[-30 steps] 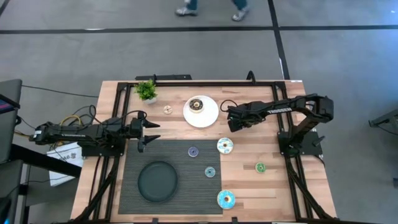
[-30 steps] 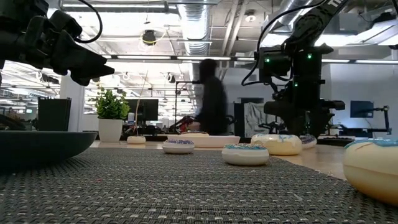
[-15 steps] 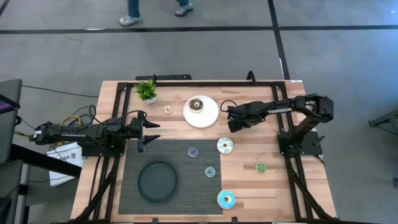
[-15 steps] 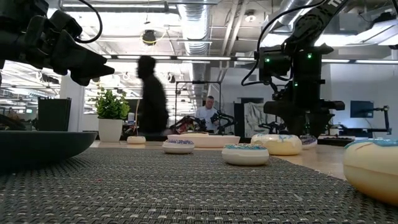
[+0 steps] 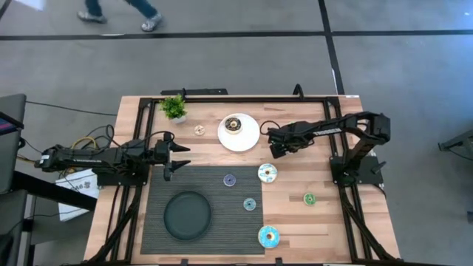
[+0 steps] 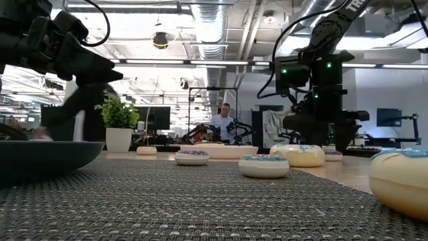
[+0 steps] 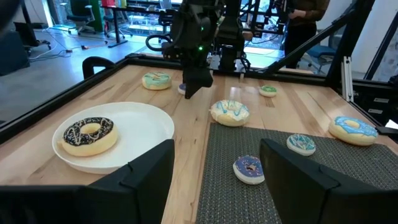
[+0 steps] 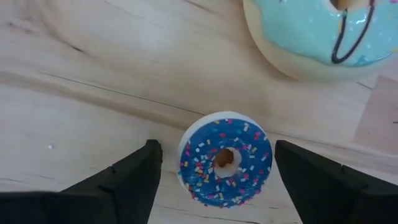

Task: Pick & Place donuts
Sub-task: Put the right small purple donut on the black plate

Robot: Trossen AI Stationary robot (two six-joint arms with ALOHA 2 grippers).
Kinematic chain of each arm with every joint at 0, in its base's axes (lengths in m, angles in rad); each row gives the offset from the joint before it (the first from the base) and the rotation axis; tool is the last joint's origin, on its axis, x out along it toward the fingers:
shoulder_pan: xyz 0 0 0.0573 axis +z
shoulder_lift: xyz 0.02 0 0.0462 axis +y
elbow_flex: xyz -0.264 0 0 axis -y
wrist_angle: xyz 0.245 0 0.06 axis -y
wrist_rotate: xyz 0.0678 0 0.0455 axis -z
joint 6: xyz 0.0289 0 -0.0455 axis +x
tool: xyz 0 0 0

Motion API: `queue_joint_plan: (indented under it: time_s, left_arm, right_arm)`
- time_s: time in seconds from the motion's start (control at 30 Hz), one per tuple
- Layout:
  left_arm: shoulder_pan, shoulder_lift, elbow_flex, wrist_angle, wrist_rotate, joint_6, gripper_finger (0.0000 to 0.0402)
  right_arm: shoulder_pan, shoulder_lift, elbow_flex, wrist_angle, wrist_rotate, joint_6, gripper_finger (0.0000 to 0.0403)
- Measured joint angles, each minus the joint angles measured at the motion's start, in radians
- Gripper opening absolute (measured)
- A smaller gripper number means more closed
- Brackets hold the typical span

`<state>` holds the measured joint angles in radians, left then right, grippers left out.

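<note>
My right gripper (image 5: 270, 145) is open over the wood right of the white plate (image 5: 250, 140). Its two fingers stand on either side of a coin-sized blue sprinkled donut (image 8: 225, 159) without touching it. A larger turquoise-iced donut (image 8: 311, 28) lies just beyond. A chocolate donut (image 5: 233, 124) lies on the plate. A white donut (image 5: 267, 173), a blue donut (image 5: 268, 236), and small tan (image 5: 199, 130), purple (image 5: 229, 179), teal (image 5: 249, 204) and green (image 5: 309, 198) donuts lie about. My left gripper (image 5: 179, 159) is open and empty at the mat's far left corner.
A black round dish (image 5: 186, 214) sits on the dark ribbed mat (image 5: 222, 222). A small potted plant (image 5: 174, 108) stands at the far left. A black frame (image 5: 244, 98) runs around the table's edges. A person walks on the floor beyond the far edge.
My right gripper has shifted a little toward the table's left edge, nearer the white plate. The donuts have stayed where they were.
</note>
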<state>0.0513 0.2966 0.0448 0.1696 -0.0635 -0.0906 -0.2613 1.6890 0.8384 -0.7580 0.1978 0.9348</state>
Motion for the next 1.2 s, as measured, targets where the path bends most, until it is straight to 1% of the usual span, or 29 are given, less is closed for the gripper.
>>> queue_joint_plan:
  time_s: [0.13,0.3,0.7,0.83,1.0,1.2]
  left_arm:
    - [0.000,0.000,0.000,0.000,0.001,0.000,0.0228]
    - [0.000,0.000,0.000,0.000,0.001,0.000,0.0228]
    - [0.000,0.000,0.000,0.000,0.000,0.000,0.0228]
    - [0.000,0.000,0.000,0.000,-0.001,0.000,0.0228]
    - [0.000,0.000,0.000,0.000,-0.002,0.003,0.0228]
    - [0.000,0.000,0.000,0.000,-0.003,0.012,0.0228]
  right_arm:
    - [0.010,-0.005,-0.002,0.002,0.002,0.000,0.0298]
    - [0.011,-0.031,-0.007,0.013,-0.006,0.002,0.0272]
    - [0.010,-0.034,-0.008,0.015,-0.003,0.000,0.0177]
    - [0.011,-0.033,-0.008,0.009,0.002,-0.002,0.0154]
    - [0.022,-0.045,-0.004,-0.003,0.003,-0.047,0.0143]
    - [0.083,-0.105,0.052,0.004,0.011,-0.080,0.0145]
